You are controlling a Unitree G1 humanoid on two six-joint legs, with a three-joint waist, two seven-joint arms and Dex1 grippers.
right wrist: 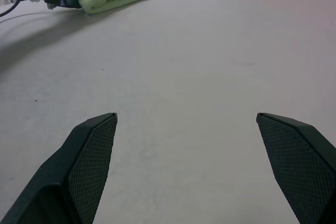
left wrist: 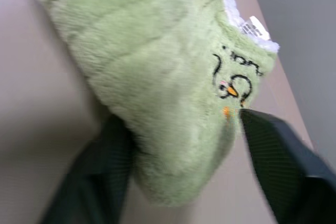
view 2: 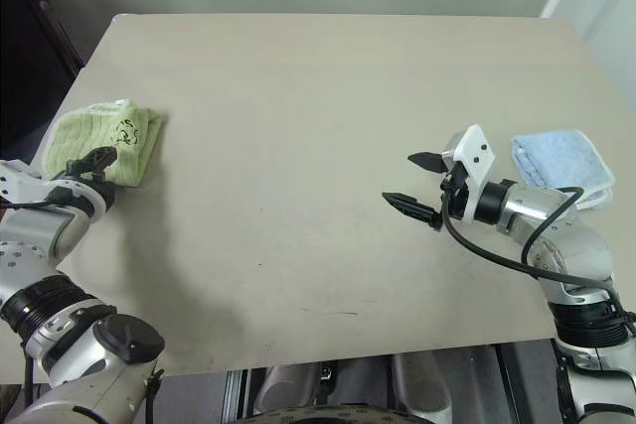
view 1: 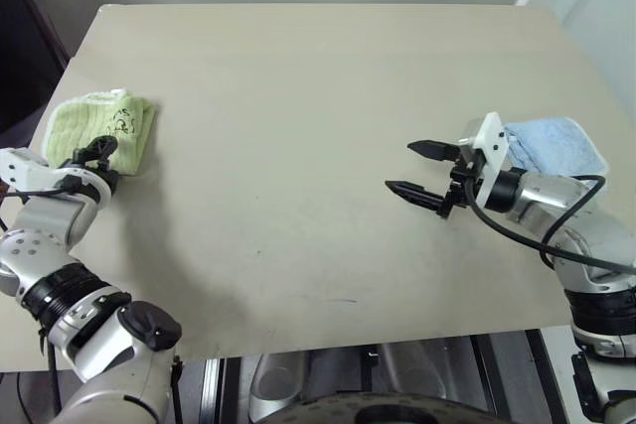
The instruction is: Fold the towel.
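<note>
The towel (view 1: 97,124) is light green and lies folded in a thick bundle at the table's left edge, with a small dark embroidered mark on top and white edging at its far side. My left gripper (view 1: 99,150) is at the towel's near end. In the left wrist view its fingers (left wrist: 102,169) stand apart on either side of the towel's (left wrist: 157,77) end, so it is open. My right gripper (view 1: 418,168) hovers open over bare table right of centre, far from the towel, with nothing between its fingers (right wrist: 89,150).
A smaller light blue towel (view 1: 553,144) lies folded at the table's right edge, just behind my right wrist. The beige table (view 1: 298,96) is bare between the two arms. Its near edge (view 1: 328,337) runs in front of me.
</note>
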